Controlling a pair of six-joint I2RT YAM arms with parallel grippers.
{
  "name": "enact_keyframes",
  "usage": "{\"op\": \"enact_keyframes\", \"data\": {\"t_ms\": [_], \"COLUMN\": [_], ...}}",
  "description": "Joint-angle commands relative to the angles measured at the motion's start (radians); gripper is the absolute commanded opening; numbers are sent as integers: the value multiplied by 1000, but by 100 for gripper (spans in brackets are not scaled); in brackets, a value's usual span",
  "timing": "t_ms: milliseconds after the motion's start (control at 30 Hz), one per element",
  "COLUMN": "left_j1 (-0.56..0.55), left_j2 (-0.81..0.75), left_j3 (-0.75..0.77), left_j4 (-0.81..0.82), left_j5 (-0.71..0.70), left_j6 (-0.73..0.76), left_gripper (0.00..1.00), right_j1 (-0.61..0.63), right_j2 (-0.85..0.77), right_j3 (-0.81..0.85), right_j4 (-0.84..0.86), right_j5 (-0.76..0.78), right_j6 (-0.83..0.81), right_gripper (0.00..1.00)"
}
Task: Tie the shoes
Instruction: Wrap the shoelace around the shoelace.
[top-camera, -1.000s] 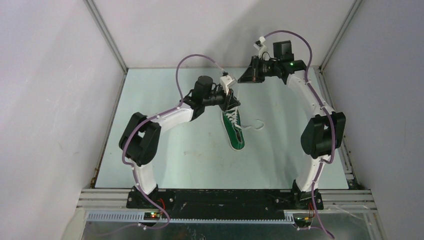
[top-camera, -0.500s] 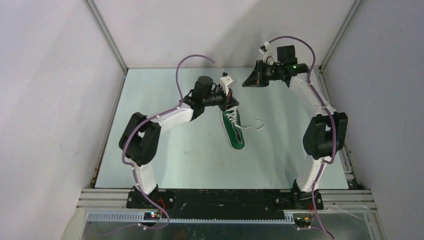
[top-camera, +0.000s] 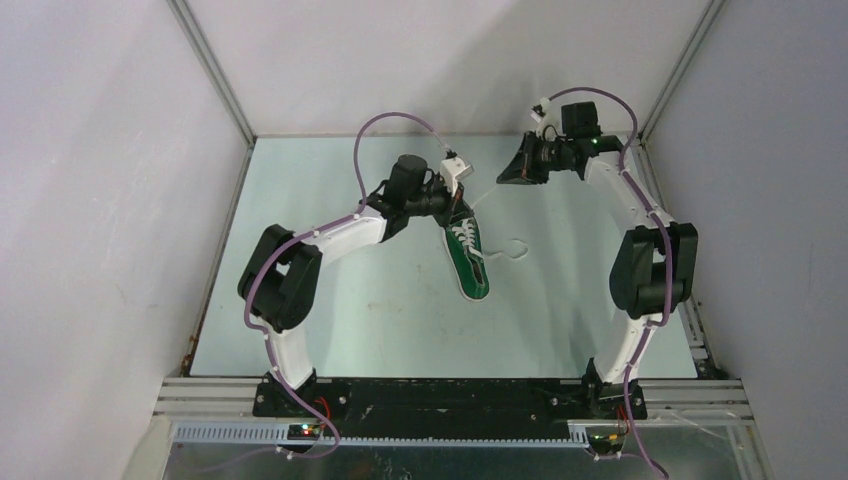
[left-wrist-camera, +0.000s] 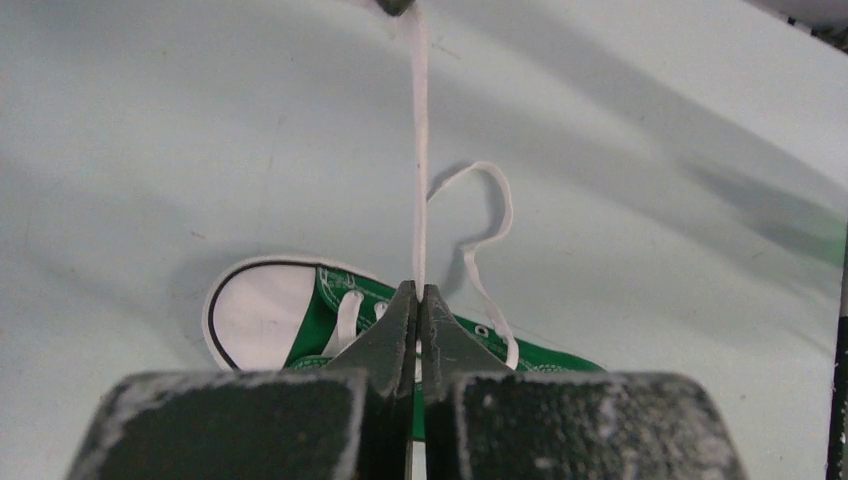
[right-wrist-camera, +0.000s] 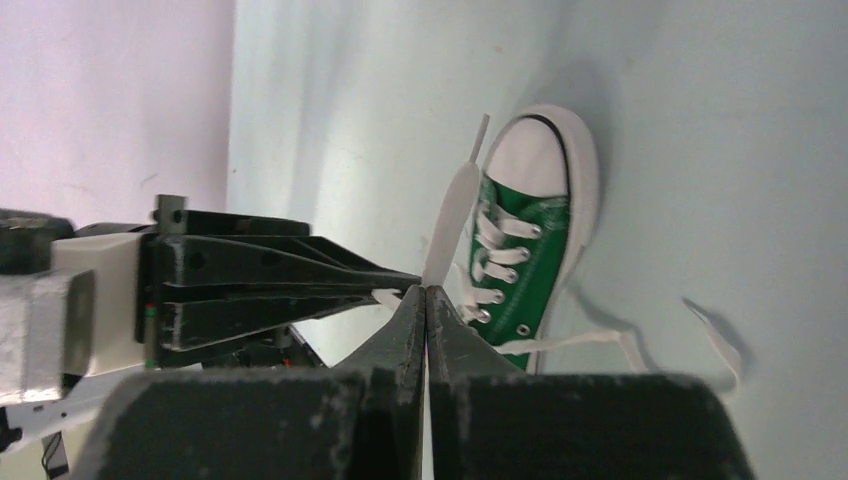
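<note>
The shoe (top-camera: 470, 262), a small green sneaker with a white toe cap, lies on the table with its toe away from the arms' bases. My left gripper (top-camera: 466, 202) hovers above the shoe's toe end, shut on one white lace (left-wrist-camera: 420, 150). That lace runs taut from my left gripper (left-wrist-camera: 420, 290) to my right gripper (top-camera: 502, 178), which is raised behind and to the right of the shoe. My right gripper (right-wrist-camera: 427, 291) is shut on the same lace near its free end (right-wrist-camera: 458, 205). The shoe (right-wrist-camera: 530, 240) shows below it. The other lace (top-camera: 512, 248) lies looped on the table, right of the shoe.
The pale green table (top-camera: 350, 300) is boxed in by white walls and metal rails (top-camera: 215, 250) at the left, back and right. The right arm's elbow (top-camera: 650, 265) stands near the right rail. Purple cables arch over both arms.
My left gripper has shut on the lace above the shoe. My right gripper has swung right and down, pulling the lace out.
</note>
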Motion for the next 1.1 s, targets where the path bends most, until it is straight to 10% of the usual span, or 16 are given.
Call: {"op": "enact_keyframes", "data": {"t_ms": [0,567,1067], "left_j1": [9,21,42], "left_j2": [-50,15,13], "left_j3": [5,14,18], "left_j4": [-98,-54,-23], "left_j5": [-17,14,51], "left_j6": [79,130,97], "left_gripper": [0,34,31], "right_j1": [-19,17,7], "right_j2": [-36,9,-33], "right_j3": [-51,19,-6], "right_j4": [-32,-32,-30], "right_j5": [114,22,21], "right_j6": [-14,-12,-26], "right_gripper": [0,0,0]}}
